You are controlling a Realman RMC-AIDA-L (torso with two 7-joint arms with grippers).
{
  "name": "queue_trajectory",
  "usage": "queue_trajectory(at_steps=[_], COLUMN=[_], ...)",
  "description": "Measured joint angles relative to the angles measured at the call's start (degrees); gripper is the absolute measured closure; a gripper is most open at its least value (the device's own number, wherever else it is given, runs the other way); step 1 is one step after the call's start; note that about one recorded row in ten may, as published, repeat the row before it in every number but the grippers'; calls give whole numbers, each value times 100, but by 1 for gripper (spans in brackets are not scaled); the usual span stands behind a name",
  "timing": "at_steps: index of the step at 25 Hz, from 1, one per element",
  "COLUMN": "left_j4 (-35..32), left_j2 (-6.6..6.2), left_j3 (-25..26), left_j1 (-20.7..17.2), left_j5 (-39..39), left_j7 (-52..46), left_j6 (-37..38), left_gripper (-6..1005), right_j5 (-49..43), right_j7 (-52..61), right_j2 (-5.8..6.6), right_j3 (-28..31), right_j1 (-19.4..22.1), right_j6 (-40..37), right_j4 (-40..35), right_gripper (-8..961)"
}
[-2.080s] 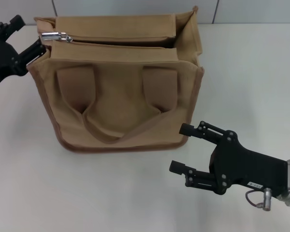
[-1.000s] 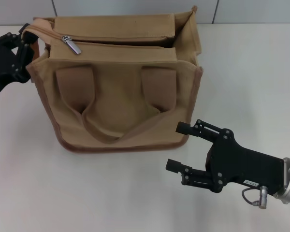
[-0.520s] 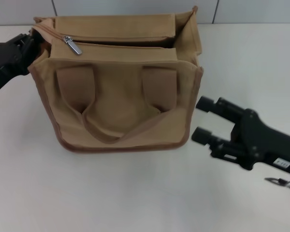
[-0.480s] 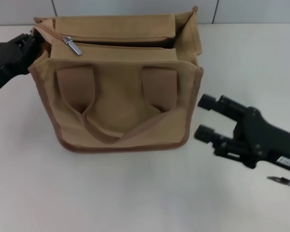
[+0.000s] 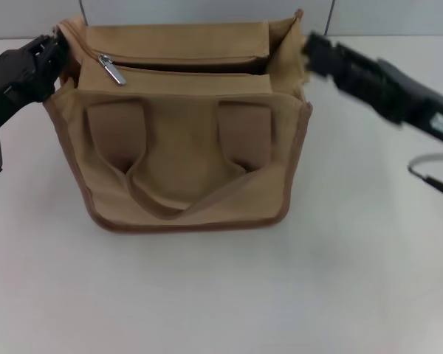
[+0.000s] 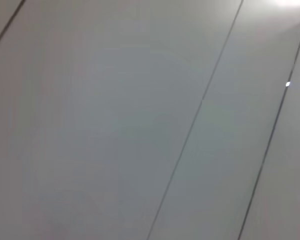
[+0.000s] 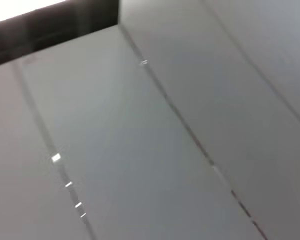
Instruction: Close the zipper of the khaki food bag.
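The khaki food bag [image 5: 181,140] stands upright in the middle of the white table [image 5: 207,295], with its two handles hanging down its front. The zipper [image 5: 192,65] runs along the top, with a dark gap open between the two top flaps. Its silver pull tab [image 5: 112,70] lies at the left end. My left gripper [image 5: 54,53] is at the bag's top left corner, shut on the flared left side panel. My right gripper [image 5: 314,48] is blurred, up at the bag's top right corner beside the flared right panel. Both wrist views show mostly grey panels.
A grey panelled wall [image 5: 207,9] runs behind the table. A loose cable loop [image 5: 428,173] hangs from my right arm over the table at the right. Bare white table lies in front of the bag.
My right arm has swung from the table in front of the bag's right side up and back to its top right corner. The left gripper stays at the left corner, raised slightly.
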State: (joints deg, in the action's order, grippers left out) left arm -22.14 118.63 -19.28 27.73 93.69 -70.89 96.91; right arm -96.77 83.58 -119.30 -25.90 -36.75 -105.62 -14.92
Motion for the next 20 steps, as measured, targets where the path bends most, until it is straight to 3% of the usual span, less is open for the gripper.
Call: queue_trajectory(at_steps=[6,11,20], left_j4=[-32,-34,-36], left_j2=[2,2,3], left_j3=[-14,-35,-47], left_j1=[197,337,486], left_j5=[1,29,42], left_j7=[-295,-371,-507], left_j6=[72,32,46], left_gripper=[957,953,947], right_j5=[33,51,69], right_j7=[1154,1172,1172], right_j2=[8,-18,-30], right_j3=[-257,-745,-1237], right_j1=[-419,-734,-1160], right_j6=[746,796,1192], right_j4=[-27,-57,-118], right_gripper=[465,651,648])
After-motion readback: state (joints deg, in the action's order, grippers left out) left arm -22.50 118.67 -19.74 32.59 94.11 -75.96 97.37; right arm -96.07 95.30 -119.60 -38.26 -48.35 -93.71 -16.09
